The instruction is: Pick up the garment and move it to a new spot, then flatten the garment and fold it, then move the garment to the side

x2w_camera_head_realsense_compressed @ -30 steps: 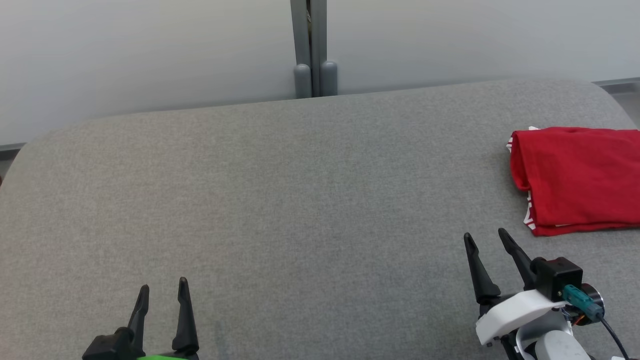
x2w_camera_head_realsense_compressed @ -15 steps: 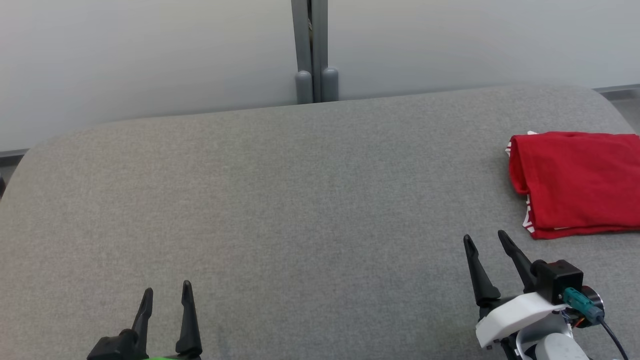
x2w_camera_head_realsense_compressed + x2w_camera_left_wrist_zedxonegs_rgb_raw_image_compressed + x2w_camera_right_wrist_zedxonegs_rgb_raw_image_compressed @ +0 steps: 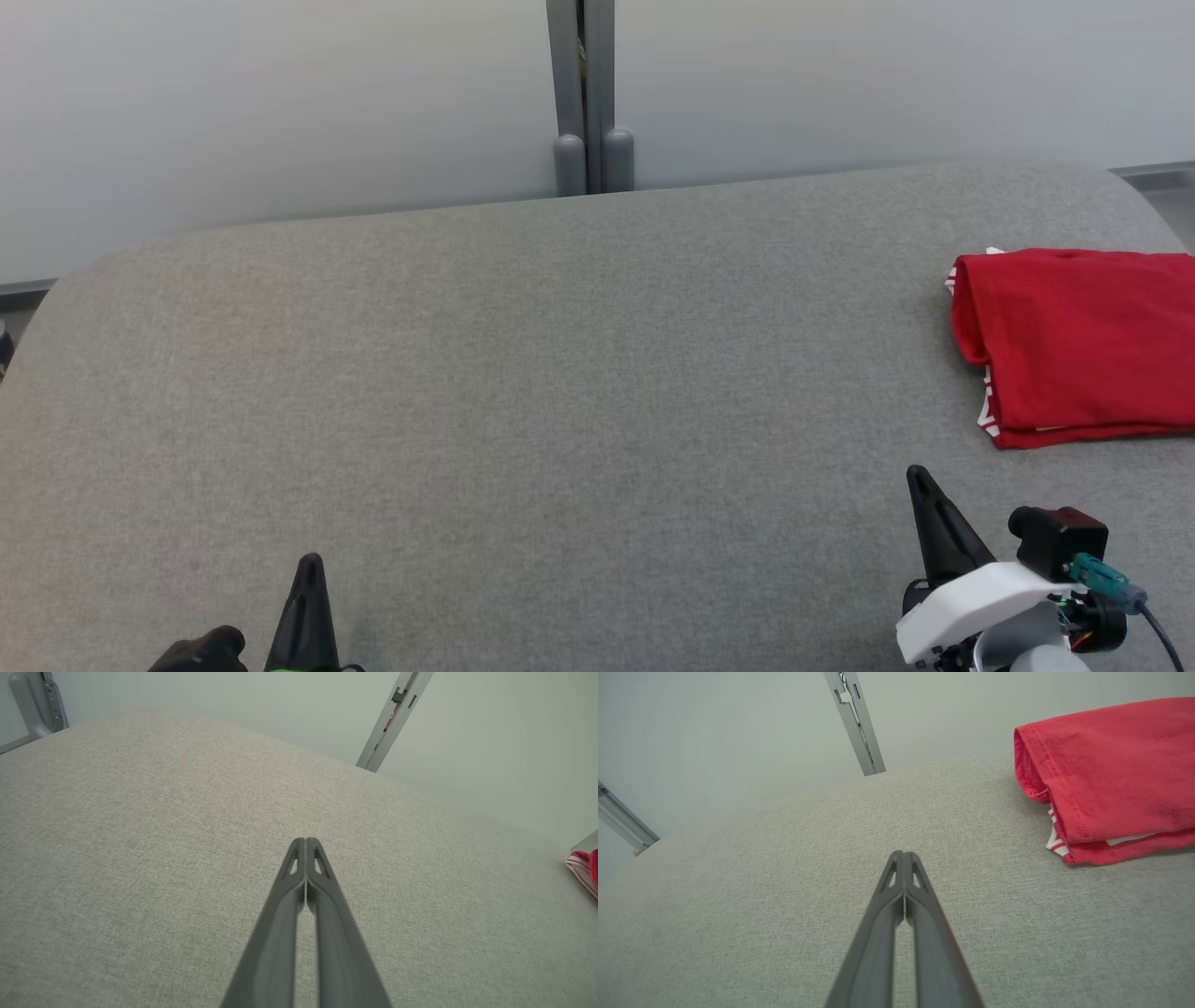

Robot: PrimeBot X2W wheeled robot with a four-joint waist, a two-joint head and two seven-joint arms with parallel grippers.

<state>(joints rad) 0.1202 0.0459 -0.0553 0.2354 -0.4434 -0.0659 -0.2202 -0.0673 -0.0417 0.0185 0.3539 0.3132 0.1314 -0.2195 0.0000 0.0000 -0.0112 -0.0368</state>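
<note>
My left gripper [image 3: 310, 566] sits low over the bench [image 3: 560, 373], close to its near edge and toward the left end. Its two dark fingers are pressed together at the tips with nothing between them. In my left wrist view they taper to a single point above bare grey fabric.

Across the middle, the bench is plain grey cloth. Behind its far edge a grey post [image 3: 588, 93] stands against the pale wall [image 3: 280, 112].

My right gripper [image 3: 920, 478] is also near the near edge, toward the right end. Its fingers are closed tip to tip and hold nothing. They point toward the far edge, over bare fabric.

The red garment [image 3: 1074, 341] lies folded flat on the bench by the right edge, nearer the far right corner than the near one. It is beyond my right gripper and clear of it. Its rounded fold faces the middle of the bench, and a red-and-white striped trim peeks out between the layers at the near left corner. Its right part runs out of the head view, so I cannot tell whether it reaches the bench's right edge.
</note>
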